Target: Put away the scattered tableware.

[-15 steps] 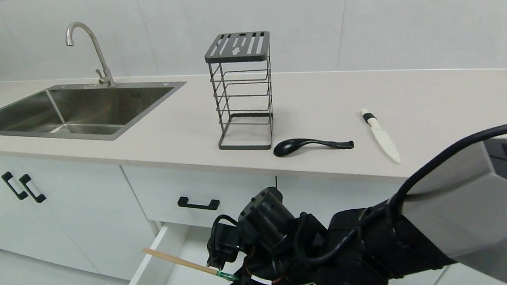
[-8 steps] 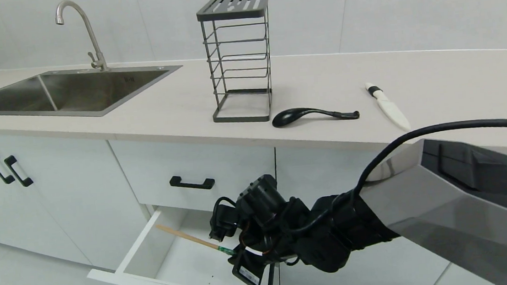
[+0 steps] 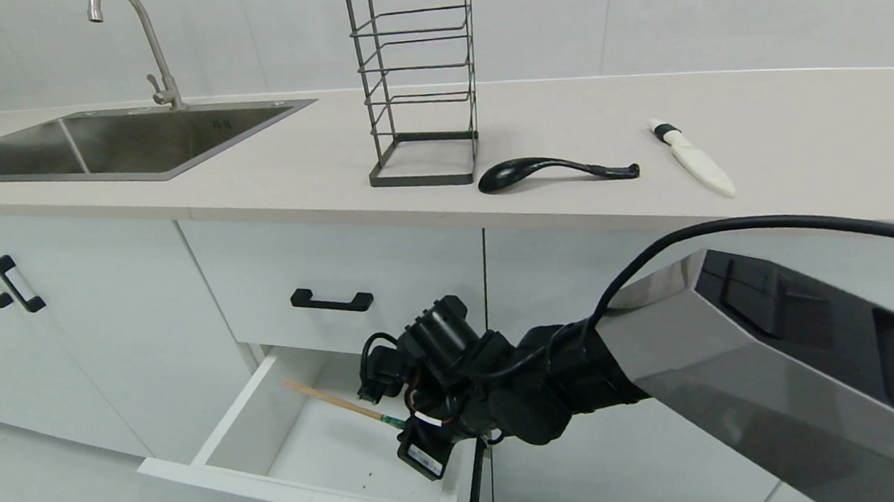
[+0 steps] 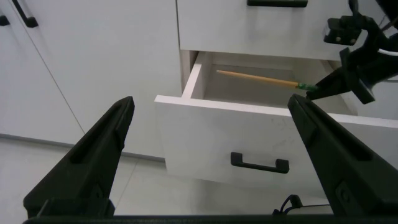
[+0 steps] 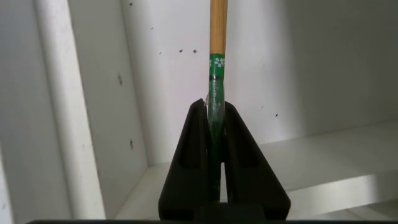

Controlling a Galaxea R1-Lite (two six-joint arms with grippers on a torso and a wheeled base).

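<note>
Bright, even light, probably from overhead. Soft shadow beside the rack [image 3: 421, 180] on the counter [image 3: 564, 111], mild sheen in the sink [image 3: 138, 136], drawer [image 3: 335, 455] a bit dimmer inside.

Gripped by its green-banded end in the right end effector [image 5: 214, 115], a slim wooden chopstick [image 3: 339, 402] slanting above the open white drawer [image 3: 290, 495]; lying flat and apart on the surface [image 3: 564, 111], a black spoon [image 3: 553, 170] and a white, black-banded knife [image 3: 694, 158].

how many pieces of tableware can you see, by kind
chopstick: 1, held in the right gripper
black spoon: 1, on the counter
white knife: 1, on the counter
total: 3
</note>
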